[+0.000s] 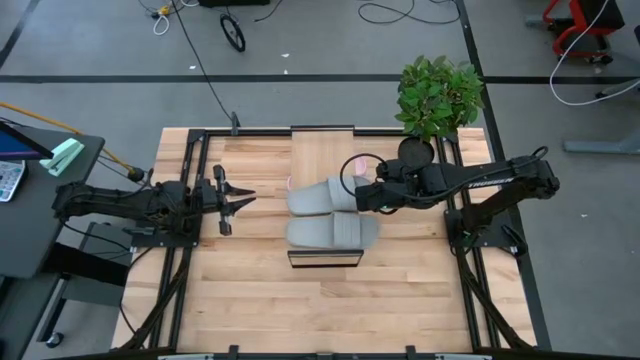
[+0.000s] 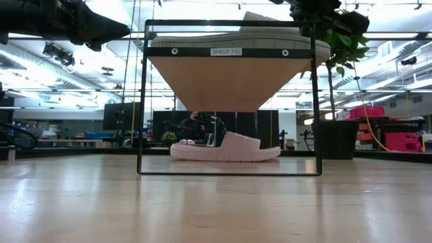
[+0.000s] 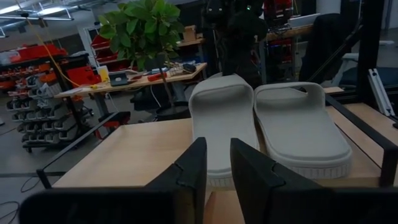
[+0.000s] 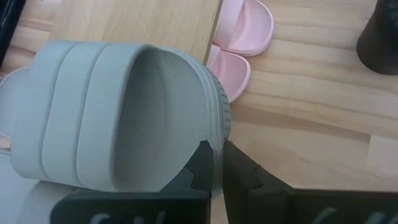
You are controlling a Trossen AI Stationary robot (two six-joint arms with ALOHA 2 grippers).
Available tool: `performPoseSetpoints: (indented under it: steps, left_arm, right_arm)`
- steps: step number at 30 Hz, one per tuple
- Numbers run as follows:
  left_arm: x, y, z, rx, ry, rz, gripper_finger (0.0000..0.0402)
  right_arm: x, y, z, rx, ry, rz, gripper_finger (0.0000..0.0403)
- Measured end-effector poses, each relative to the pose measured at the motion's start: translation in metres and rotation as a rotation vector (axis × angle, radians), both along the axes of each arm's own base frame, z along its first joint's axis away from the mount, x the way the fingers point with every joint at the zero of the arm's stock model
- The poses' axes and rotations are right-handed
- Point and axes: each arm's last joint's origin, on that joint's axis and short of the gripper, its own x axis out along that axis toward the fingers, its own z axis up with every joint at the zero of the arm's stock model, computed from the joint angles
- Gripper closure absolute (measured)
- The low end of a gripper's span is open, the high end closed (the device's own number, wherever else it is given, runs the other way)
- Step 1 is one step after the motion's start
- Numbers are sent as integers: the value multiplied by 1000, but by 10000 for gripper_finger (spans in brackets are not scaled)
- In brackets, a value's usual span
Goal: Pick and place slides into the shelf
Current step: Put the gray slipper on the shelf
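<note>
Two grey slides (image 1: 325, 197) (image 1: 333, 232) lie side by side on the shelf's (image 1: 322, 150) plank top, soles down. Two pink slides (image 4: 245, 18) (image 4: 230, 71) rest on the tabletop under the shelf; the low view shows one pink slide (image 2: 226, 147) inside the frame. My right gripper (image 1: 358, 195) is at the farther grey slide's (image 4: 124, 118) right end, shut on it. My left gripper (image 1: 250, 197) hovers left of the shelf, level with the grey slides (image 3: 298, 124), with a narrow gap between its fingers (image 3: 193, 168). My right gripper (image 4: 219, 152) pinches the rim of the farther grey slide at its right end (image 4: 216, 127), one finger on the footbed side and one outside. The fingers come from the table's right, slanting down. In the left wrist view that grey slide (image 3: 221, 118) is tilted, its gripped end raised off the plank.
A potted plant (image 1: 437, 95) in a dark pot (image 1: 415, 150) stands at the table's far right, close behind my right arm. Dark frame rails (image 1: 175, 290) run along the table's left and right sides. Bare wood (image 1: 320, 310) lies nearer than the shelf.
</note>
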Motion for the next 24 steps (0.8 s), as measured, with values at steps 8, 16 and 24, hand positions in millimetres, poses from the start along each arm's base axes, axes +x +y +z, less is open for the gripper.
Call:
performPoseSetpoints:
  steps: [8,16,24]
  left_arm:
    - [0,0,0,-1,-1,0,327]
    - [0,0,0,-1,0,0,323]
    - [0,0,0,-1,4,0,327]
  right_arm:
    - [1,0,-1,-5,6,0,386]
    - [5,1,-5,-8,23,16,386]
    - [5,1,-6,-2,27,19,386]
